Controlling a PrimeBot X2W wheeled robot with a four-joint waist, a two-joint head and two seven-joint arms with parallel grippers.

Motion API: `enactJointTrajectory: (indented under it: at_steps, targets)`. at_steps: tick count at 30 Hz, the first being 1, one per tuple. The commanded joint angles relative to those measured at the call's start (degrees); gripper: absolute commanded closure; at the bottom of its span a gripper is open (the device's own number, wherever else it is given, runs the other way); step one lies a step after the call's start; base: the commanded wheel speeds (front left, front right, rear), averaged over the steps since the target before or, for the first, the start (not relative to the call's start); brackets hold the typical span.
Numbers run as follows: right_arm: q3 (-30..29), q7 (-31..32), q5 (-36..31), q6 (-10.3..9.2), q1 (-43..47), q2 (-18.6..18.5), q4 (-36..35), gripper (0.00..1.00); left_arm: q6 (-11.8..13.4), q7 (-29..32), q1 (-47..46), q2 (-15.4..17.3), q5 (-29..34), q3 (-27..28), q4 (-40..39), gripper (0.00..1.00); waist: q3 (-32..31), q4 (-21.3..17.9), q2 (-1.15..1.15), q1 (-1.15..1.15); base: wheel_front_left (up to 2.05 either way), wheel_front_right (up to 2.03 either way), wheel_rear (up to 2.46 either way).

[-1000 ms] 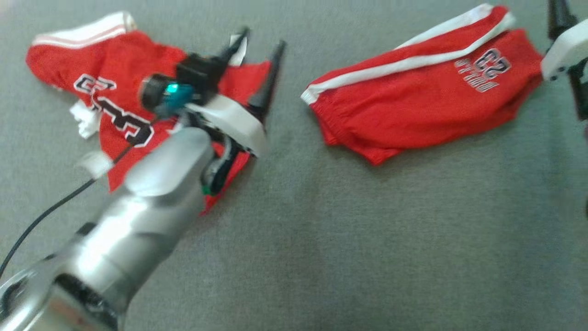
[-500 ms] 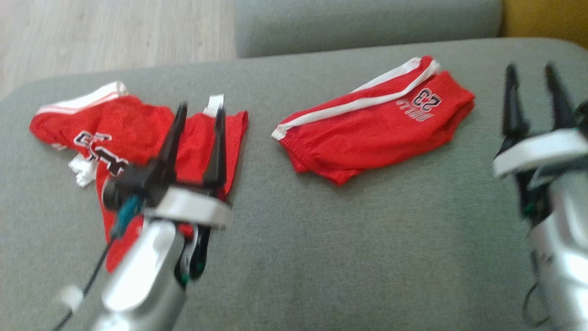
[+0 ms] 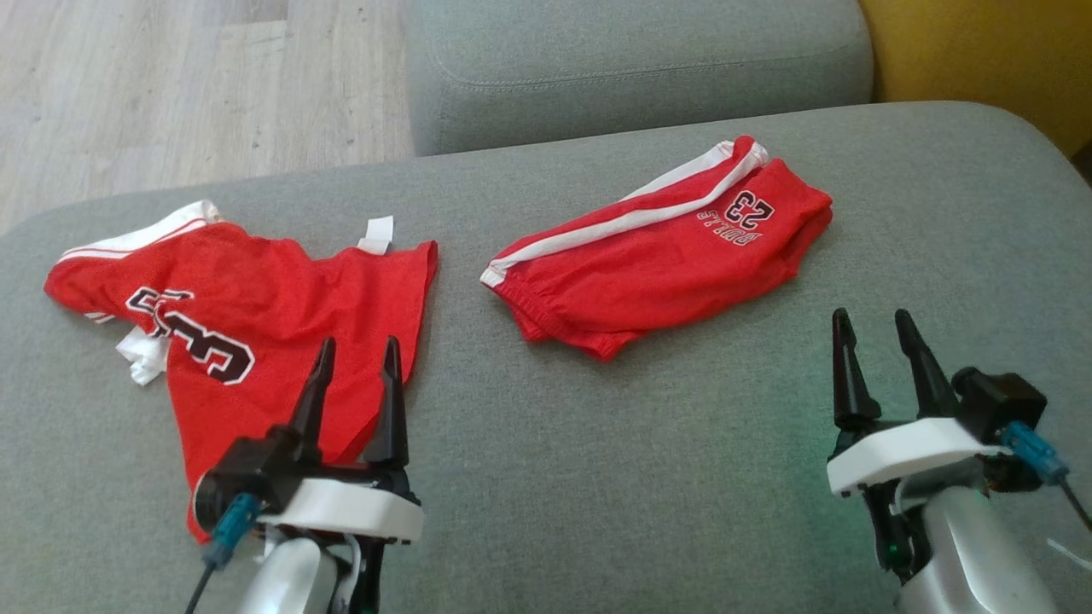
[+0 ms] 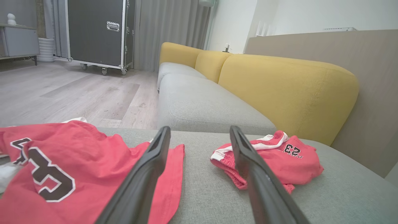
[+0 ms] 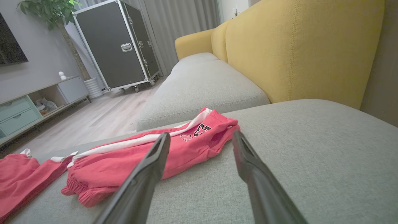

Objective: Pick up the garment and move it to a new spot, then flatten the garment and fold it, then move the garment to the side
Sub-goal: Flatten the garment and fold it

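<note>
A red jersey garment (image 3: 256,298) with a black-and-white number lies crumpled and partly spread on the left of the grey cushion; it is also in the left wrist view (image 4: 77,149). A folded pair of red shorts (image 3: 657,264) with white stripes and "23" lies at the centre right, apart from the jersey. My left gripper (image 3: 358,345) is open and empty over the jersey's near edge. My right gripper (image 3: 872,317) is open and empty over bare cushion, on the near right of the shorts (image 5: 130,155).
Both garments rest on a broad grey sofa cushion (image 3: 597,477). A second grey seat cushion (image 3: 631,68) lies beyond it, with a yellow backrest (image 3: 981,60) at the far right. Wooden floor (image 3: 171,94) is past the far edge, at the left. A black flight case (image 4: 96,31) stands on the floor.
The head camera has tilted up, bringing floor and far cushion into view. Both arms have drawn back toward me; the left gripper has come off the jersey's middle. The garments lie unmoved.
</note>
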Motion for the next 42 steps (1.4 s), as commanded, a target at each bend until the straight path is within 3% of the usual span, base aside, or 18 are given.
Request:
enactJointTrajectory:
  at_steps: [1, 8, 14, 22, 34, 42]
  targets:
    - [1.0, -0.6, -0.8, 0.1, -1.6, 0.5, -2.6, 0.0, -0.8, -0.3, -2.1, 0.0, 1.1, 2.9, -1.8, 0.0, 0.2, 0.2, 0.0, 0.0, 0.0, 0.0, 0.0]
    - [0.3, -0.2, -2.4, 0.1, -2.6, 0.9, -3.8, 0.0, -3.4, -0.3, -3.1, -1.5, 4.2, 4.6, -2.0, 0.0, 3.5, 1.6, 0.0, 0.0, 0.0, 0.0, 0.0]
    - [-4.1, 3.1, -5.7, 0.1, -9.6, -0.9, -2.1, 0.0, -5.0, -0.3, -6.0, -2.3, 6.0, 3.5, -1.8, 0.0, 8.2, 4.7, 0.0, 0.0, 0.0, 0.0, 0.0]
    - [-11.0, 10.8, -10.2, 0.1, -22.9, -6.1, 11.0, 0.0, -5.7, -0.3, -10.4, -2.7, 8.1, 0.0, -1.5, 0.0, 13.0, 10.1, 0.0, 0.0, 0.0, 0.0, 0.0]
    - [-20.4, 16.1, -19.0, 0.1, -36.1, -13.7, 29.2, 0.0, -4.5, -0.3, -14.1, -2.8, 6.4, -4.4, -3.7, 0.0, 19.0, 15.0, 0.0, 0.0, 0.0, 0.0, 0.0]
    - [-25.0, 19.6, -24.5, 0.1, -40.1, -14.6, 36.8, 0.0, -3.5, -0.3, -16.0, -2.8, 5.5, -5.7, -4.4, 0.0, 21.2, 15.5, 0.0, 0.0, 0.0, 0.0, 0.0]
